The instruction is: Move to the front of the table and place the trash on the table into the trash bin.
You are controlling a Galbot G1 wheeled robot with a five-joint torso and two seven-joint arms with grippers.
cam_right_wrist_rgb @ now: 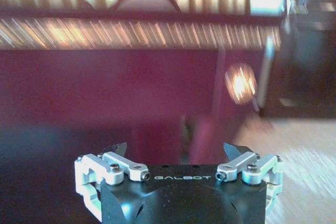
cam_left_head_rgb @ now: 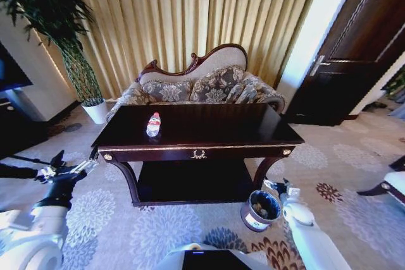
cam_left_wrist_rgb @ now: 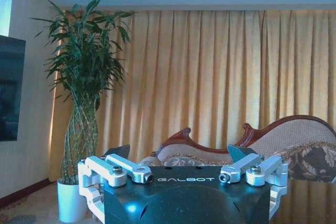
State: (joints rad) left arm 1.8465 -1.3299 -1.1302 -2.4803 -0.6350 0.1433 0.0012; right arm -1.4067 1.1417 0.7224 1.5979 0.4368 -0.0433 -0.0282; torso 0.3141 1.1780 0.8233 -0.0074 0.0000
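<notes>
The dark-brown table with gold trim stands in the middle of the head view. A small clear bottle with a red-and-white label stands upright on its left half. The round grey trash bin sits on the carpet by the table's front right leg, with pale scraps inside. My left gripper hangs open and empty off the table's left front corner; the left wrist view shows its jaws spread wide. My right gripper is open and empty just above the bin's right rim; in the right wrist view it faces the blurred table side.
A patterned sofa stands close behind the table. A tall plant in a white pot is at the back left, and a dark door at the right. Patterned carpet lies open to the right of the table.
</notes>
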